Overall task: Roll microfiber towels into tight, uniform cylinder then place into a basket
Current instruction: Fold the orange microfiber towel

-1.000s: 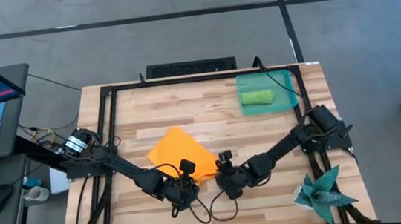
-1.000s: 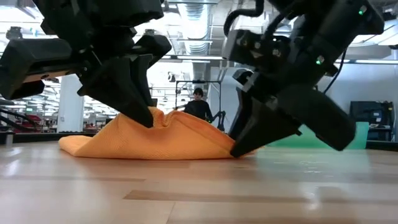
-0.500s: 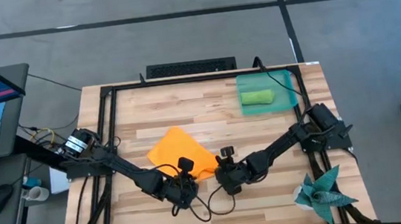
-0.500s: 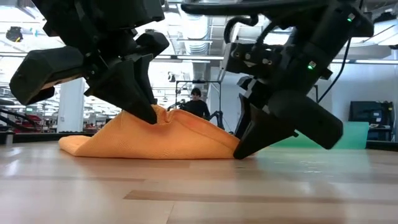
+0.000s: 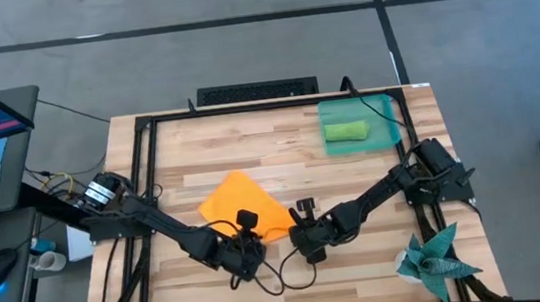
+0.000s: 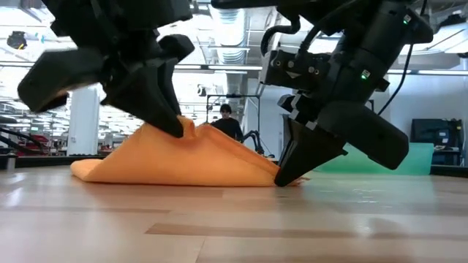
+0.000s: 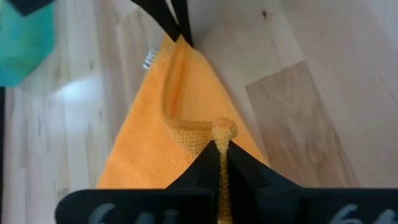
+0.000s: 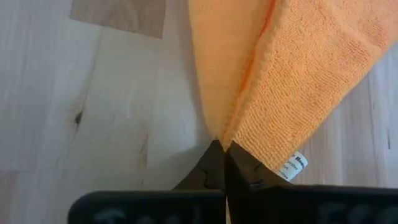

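The orange microfiber towel [image 5: 243, 206] lies partly flat on the wooden table, its near edge drawn up into a ridge [image 6: 191, 139]. My left gripper [image 5: 249, 244] is shut on that near edge. My right gripper [image 5: 305, 236] is shut on the towel's near right corner, down at the table top [image 6: 281, 180]. The lime green towel [image 5: 345, 131] lies rolled inside the teal basket [image 5: 385, 131] at the far right. My left gripper pinches a bunched fold of the orange towel's near edge [image 7: 222, 132] between its two fingers, slanting down from the near side. That part is raised off the table, while the far part [image 6: 95, 169] stays on the wood. My right gripper pinches the towel's corner [image 8: 231, 135] between its fingertips, beside the white label [image 8: 292, 167]. The fingers slant down from the near right side. The corner sits at the table surface, with folded layers rising away from it.
A dark teal spiky plant stands at the near right corner. A black frame [image 5: 147, 174] runs around the table top. Bare wood lies between the towel and the basket. A person [image 6: 231, 124] stands far behind the table.
My right gripper has edged toward the orange towel and taken hold of its near right corner. My left gripper has lifted its pinch of the near edge a little, so the ridge stands higher and the cloth between the two grippers slopes straighter.
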